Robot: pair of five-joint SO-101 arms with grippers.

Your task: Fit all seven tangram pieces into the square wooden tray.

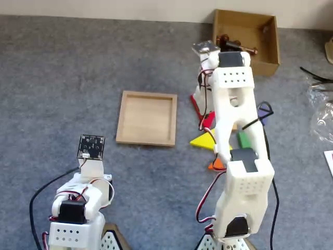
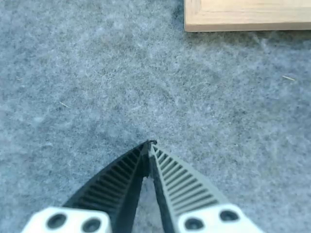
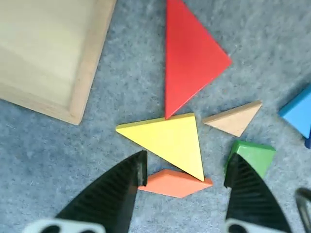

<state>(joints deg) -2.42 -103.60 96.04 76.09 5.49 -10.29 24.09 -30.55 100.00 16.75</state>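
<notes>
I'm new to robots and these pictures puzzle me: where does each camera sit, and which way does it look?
High view: fixed above the grey felt table, looking down on the square wooden tray, white left arm and right arm.
Left wrist view: on the left arm's wrist, facing down at the felt; its shut left hand shows.
Right wrist view: on the right arm's wrist, facing down at the yellow wooden triangle; its open right hand shows.
Shared: all three show the tray.

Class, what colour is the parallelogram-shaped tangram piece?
Orange; the parallelogram shows best in the right wrist view.
</notes>
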